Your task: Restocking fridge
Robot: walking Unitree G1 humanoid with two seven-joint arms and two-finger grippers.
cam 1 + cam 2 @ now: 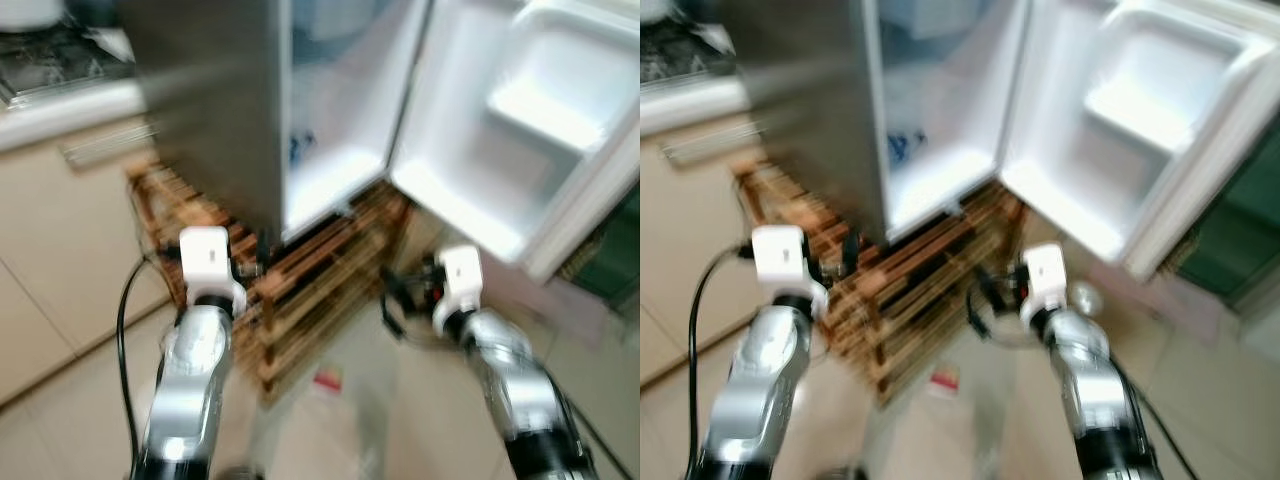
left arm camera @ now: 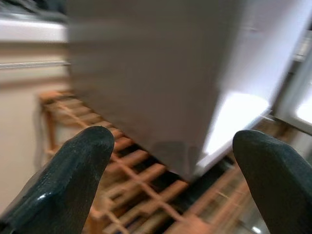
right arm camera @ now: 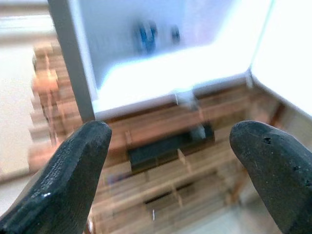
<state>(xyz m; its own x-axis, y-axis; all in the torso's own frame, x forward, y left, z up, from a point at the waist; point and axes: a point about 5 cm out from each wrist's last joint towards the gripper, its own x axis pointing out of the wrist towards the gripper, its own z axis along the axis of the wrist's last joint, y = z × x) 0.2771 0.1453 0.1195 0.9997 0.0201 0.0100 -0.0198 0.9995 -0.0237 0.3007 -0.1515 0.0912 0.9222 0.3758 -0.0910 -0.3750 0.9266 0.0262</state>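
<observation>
Nearest, both silver arms reach forward over the pale tile floor (image 1: 80,400), and the whole scene is blurred. The left gripper (image 2: 170,165) is spread wide with nothing between its fingers (image 2: 73,175); in its wrist view it points at the grey side and lower corner of the fridge (image 1: 220,110). The right gripper (image 3: 170,165) is likewise spread and empty, its fingers (image 3: 68,180) framing the bottom edge of the fridge opening. In the head views the white wrist block of the left arm (image 1: 205,262) sits just in front of the wooden rack (image 1: 300,290), and that of the right arm (image 1: 460,285) is to the right of the rack, below the open door (image 1: 520,130).

On the floor between the two arms lies a small reddish item (image 1: 328,378), too blurred to identify. A black cable (image 1: 125,330) loops along the left arm.

Next comes the slatted wooden rack, which stands on the floor and carries the fridge on top. A dark flat object (image 3: 165,146) shows among its slats just under the fridge's front edge.

Above it, the fridge stands with its door swung out to the right, white door shelves (image 1: 540,100) facing the camera. Inside, low in the lit white compartment, a small blue-marked thing (image 3: 146,35) rests near the back; its kind cannot be told.

Farthest left, beige cabinets (image 1: 60,270) run under a light counter (image 1: 60,110), with a stove top (image 1: 50,60) on it beside the fridge.
</observation>
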